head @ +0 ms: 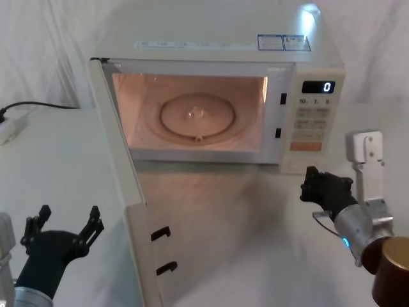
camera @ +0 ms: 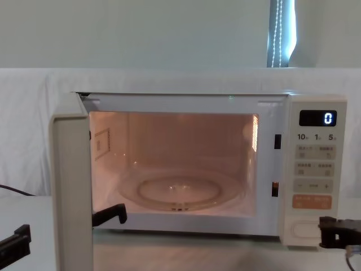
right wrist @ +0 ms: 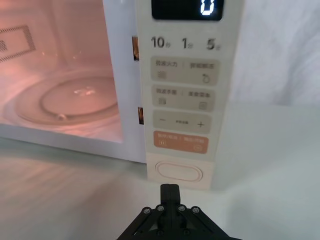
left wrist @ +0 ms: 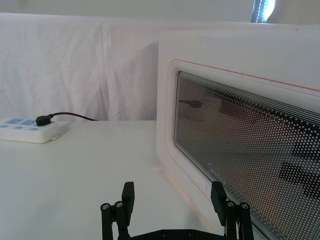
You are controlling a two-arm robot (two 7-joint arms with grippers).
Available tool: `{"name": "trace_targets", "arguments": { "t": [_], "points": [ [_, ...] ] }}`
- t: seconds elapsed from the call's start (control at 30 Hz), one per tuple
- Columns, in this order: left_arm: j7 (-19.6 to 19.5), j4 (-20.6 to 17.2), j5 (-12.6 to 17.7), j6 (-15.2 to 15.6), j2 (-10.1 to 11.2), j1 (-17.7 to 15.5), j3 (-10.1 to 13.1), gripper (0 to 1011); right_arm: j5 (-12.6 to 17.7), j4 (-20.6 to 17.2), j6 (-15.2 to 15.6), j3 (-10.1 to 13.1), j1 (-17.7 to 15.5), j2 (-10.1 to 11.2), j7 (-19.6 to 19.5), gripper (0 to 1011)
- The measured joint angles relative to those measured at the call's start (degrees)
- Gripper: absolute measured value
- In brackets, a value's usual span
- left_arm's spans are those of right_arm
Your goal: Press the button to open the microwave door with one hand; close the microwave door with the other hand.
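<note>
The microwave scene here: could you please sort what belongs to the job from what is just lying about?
Job:
microwave
microwave door, swung open
button
right end effector, shut, near the button
left end effector, open, beside the door

Lying about:
power strip
black plug

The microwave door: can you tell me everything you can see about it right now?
The microwave door is a cream-white panel, plastic by the look, swung wide open on its left hinge and standing upright. Two dark latch hooks stick out of its free edge. Its outer face has a dark dotted window with a thin pink outline. The lit cavity behind it is exposed. Nothing touches it; the left tool, open, hovers beside its outer face.
</note>
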Motion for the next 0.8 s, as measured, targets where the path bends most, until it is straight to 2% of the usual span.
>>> {"name": "trace_targets", "arguments": {
  "t": [0.27, 0.47, 0.53, 0.6, 0.63, 0.8],
  "points": [
    [0.00, 0.00, 0.00, 0.00, 0.00, 0.00, 0.00, 1001, 2.36, -5.92, -3.65, 0.35, -5.18, 1.60, 0.67, 4],
    [0.00, 0.00, 0.00, 0.00, 0.00, 0.00, 0.00, 1001, 4.03, -7.84, -7.40, 1.37, -7.76, 2.66, 0.11, 148],
    [0.00, 0.00, 0.00, 0.00, 0.00, 0.00, 0.00, 1001, 4.79, -7.98, -8.59, 1.74, -8.39, 3.00, -0.03, 221],
    [0.00, 0.00, 0.00, 0.00, 0.00, 0.00, 0.00, 1001, 5.26, -7.99, -9.29, 1.87, -8.73, 3.22, -0.06, 250],
    [0.00, 0.00, 0.00, 0.00, 0.00, 0.00, 0.00, 1001, 5.70, -7.98, -9.90, 1.95, -9.03, 3.41, -0.06, 316],
    [0.00, 0.00, 0.00, 0.00, 0.00, 0.00, 0.00, 1001, 6.71, -7.33, -11.69, 2.05, -9.71, 3.84, -0.21, 442]
  ]
}}
